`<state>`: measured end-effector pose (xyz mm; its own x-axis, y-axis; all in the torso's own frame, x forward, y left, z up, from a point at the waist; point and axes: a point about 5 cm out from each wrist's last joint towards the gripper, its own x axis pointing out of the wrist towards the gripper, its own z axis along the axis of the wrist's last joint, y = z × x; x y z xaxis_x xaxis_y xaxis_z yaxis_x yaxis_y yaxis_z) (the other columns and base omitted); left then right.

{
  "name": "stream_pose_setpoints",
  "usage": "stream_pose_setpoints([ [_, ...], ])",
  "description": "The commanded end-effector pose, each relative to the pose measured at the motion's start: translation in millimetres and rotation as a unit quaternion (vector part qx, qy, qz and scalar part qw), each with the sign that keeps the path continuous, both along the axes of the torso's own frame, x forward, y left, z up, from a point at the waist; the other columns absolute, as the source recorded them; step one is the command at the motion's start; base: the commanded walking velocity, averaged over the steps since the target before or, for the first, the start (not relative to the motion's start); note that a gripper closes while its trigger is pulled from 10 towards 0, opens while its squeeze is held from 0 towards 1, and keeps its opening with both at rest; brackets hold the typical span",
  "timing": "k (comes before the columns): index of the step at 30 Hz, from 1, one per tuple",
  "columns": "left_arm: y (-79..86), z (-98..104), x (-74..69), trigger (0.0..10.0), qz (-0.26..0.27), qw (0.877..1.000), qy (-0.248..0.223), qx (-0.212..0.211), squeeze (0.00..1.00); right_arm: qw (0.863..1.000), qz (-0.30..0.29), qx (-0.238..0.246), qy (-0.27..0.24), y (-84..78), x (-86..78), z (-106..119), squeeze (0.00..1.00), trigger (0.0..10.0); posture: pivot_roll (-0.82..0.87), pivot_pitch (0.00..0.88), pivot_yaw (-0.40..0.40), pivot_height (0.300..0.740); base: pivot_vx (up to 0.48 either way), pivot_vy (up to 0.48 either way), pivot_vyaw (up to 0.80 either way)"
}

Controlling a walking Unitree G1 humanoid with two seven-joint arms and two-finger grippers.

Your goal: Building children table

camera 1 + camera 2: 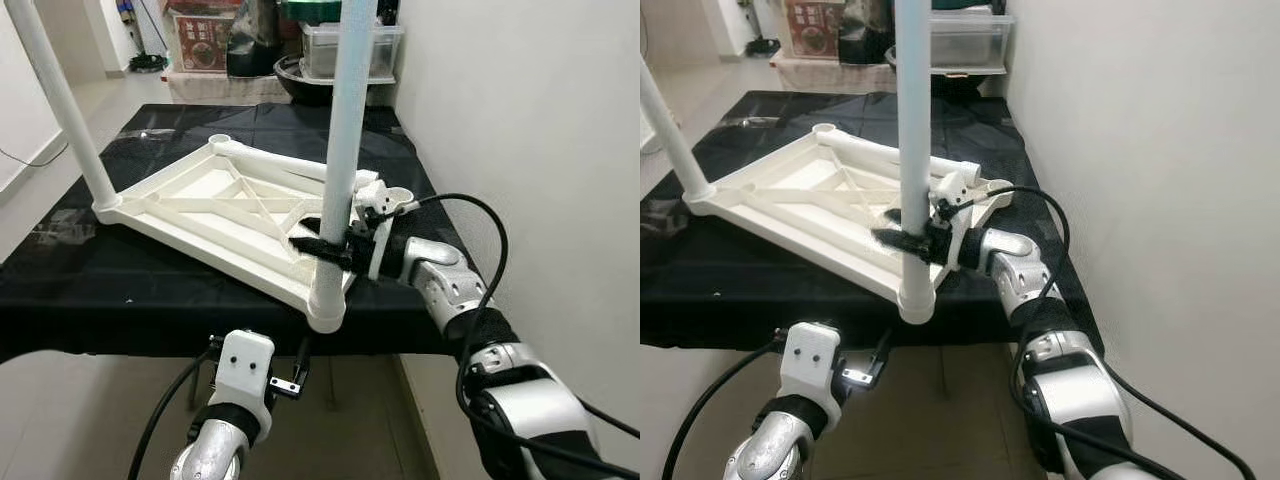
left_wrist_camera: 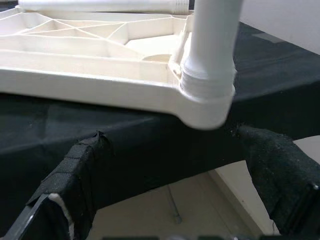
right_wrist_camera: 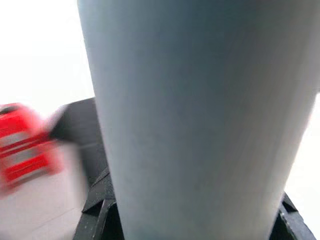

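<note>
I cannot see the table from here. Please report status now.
Right gripper shut on near table leg, leg upright in corner socket. Left gripper open, below black-covered table edge. Upturned tabletop on black cover; left leg fitted.

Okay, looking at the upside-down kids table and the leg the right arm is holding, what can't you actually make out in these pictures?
- Top of the gripped leg: cut off by the head views' upper edge.
- Right gripper finger pads: hidden behind the leg.
- Red object: blurred in the right wrist view.
- Left gripper: finger bases cut off by the left wrist view's edge.

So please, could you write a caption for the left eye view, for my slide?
Right gripper clamps a white leg standing in the upturned tabletop's near corner socket.
</note>
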<state>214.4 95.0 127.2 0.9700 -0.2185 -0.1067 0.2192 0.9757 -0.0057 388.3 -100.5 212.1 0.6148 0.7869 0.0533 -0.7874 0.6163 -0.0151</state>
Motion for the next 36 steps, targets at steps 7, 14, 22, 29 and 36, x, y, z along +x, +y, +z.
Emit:
stream_pose_setpoints([
  [7, 0.7, -2, 1.3, 10.0, -0.002, 1.000, 0.005, 0.000, 0.00, 0.909, -0.413, 0.032, 0.032, -40.5, 10.7, -15, 0.00, 0.0, 0.11, 0.075, -0.019, 0.740, 0.000, 0.000, 0.00],
  [14, 0.6, -2, 2.6, 10.0, -0.003, 1.000, 0.004, 0.001, 0.00, 0.823, -0.561, 0.073, 0.057, -47.8, -2.4, -27, 0.00, 0.0, 0.11, 0.074, -0.017, 0.740, 0.000, 0.000, 0.00],
  [22, 0.8, -1, 3.8, 10.0, -0.001, 1.000, 0.001, 0.002, 0.00, 0.814, -0.561, 0.124, 0.078, -0.2, -8.1, -25, 1.00, 10.0, 0.11, 0.080, -0.021, 0.740, 0.000, 0.000, 0.00],
  [29, 0.2, -1, 4.6, 10.0, 0.000, 1.000, 0.001, 0.000, 0.00, 0.867, -0.470, 0.164, 0.034, 1.2, -4.9, -7, 0.00, 10.0, 0.11, 0.085, -0.022, 0.740, 0.000, 0.000, 0.00],
  [36, 0.5, -1, 5.9, 10.0, -0.002, 1.000, 0.002, -0.002, 0.00, 0.986, -0.140, 0.095, -0.010, -28.1, -8.1, 2, 0.00, 10.0, 0.10, 0.092, -0.018, 0.740, 0.000, 0.000, 0.00],
])
